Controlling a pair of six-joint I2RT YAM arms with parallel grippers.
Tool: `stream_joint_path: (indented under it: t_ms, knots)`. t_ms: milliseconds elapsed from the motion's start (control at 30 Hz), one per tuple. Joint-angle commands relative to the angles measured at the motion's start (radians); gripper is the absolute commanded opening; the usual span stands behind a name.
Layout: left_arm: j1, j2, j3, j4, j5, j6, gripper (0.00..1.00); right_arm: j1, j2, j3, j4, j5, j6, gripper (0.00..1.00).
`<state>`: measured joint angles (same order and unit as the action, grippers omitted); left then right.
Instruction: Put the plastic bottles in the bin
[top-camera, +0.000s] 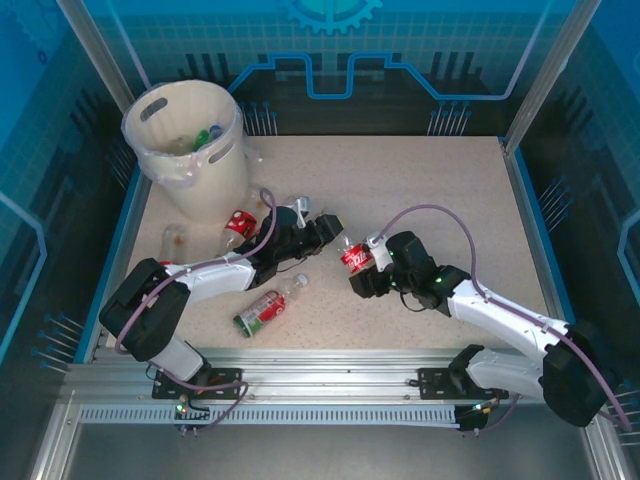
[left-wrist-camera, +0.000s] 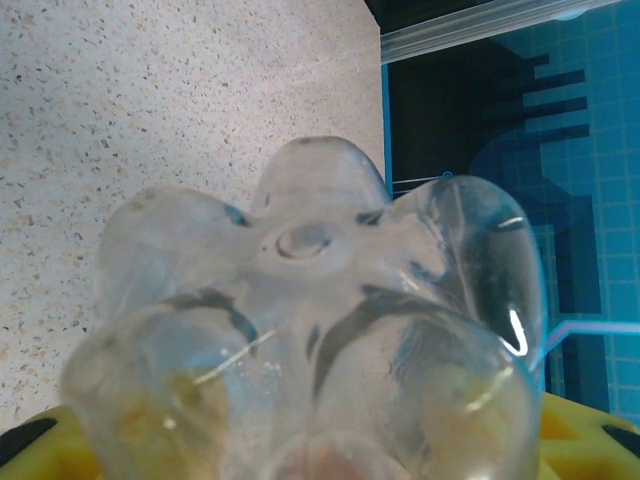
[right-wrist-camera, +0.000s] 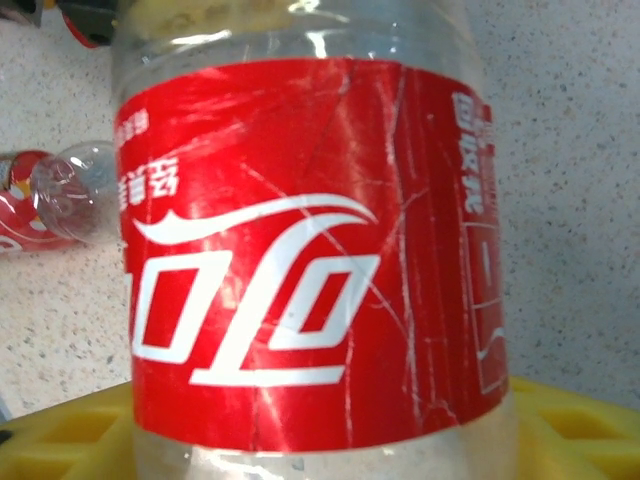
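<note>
A red-labelled plastic bottle (top-camera: 355, 258) hangs between my two grippers at mid-table. The left gripper (top-camera: 333, 234) is closing round its clear base end, and that lobed base (left-wrist-camera: 300, 260) sits right against the left wrist camera. The right gripper (top-camera: 372, 272) is at the label, and the red label (right-wrist-camera: 300, 250) spans its jaws. More plastic bottles lie on the table: one with a red and green label (top-camera: 268, 308), a red one (top-camera: 240, 222) by the bin, and a clear one (top-camera: 175, 238). The cream bin (top-camera: 232, 175) stands at the far left.
Inside the lined bin lie green and blue bottles (top-camera: 207, 134). Another clear bottle (top-camera: 297, 210) lies under the left arm. A bottle (right-wrist-camera: 55, 200) shows beside the held one in the right wrist view. A blue raised rim (top-camera: 525, 220) runs round the table.
</note>
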<state>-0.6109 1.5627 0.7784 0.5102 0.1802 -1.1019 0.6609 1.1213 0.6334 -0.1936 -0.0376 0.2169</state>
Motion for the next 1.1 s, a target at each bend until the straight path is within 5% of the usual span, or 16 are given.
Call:
stream_joint_path:
  t_ms: [0,267,433,733,867,1067]
  knots:
    - [0.000,0.001,0.020,-0.010,-0.015,0.017,0.52,0.012,-0.043,0.005,-0.006,-0.020,-0.027,0.78]
    - [0.011,-0.025,0.056,-0.078,-0.025,0.070,0.51,-0.021,-0.145,0.026,-0.095,-0.030,-0.076,0.99]
    - [0.099,-0.074,0.196,-0.218,0.020,0.193,0.45,-0.051,-0.274,-0.008,-0.072,0.209,-0.049,1.00]
    - [0.307,-0.119,0.676,-0.578,0.038,0.541,0.43,-0.090,-0.290,-0.066,-0.060,0.199,0.011,1.00]
    - [0.455,-0.128,0.804,-0.592,0.029,0.598,0.29,-0.090,-0.299,-0.071,-0.072,0.212,0.007,1.00]
    - [0.609,-0.177,0.797,-0.452,-0.187,0.690,0.12,-0.090,-0.311,-0.079,-0.076,0.213,0.013,1.00]
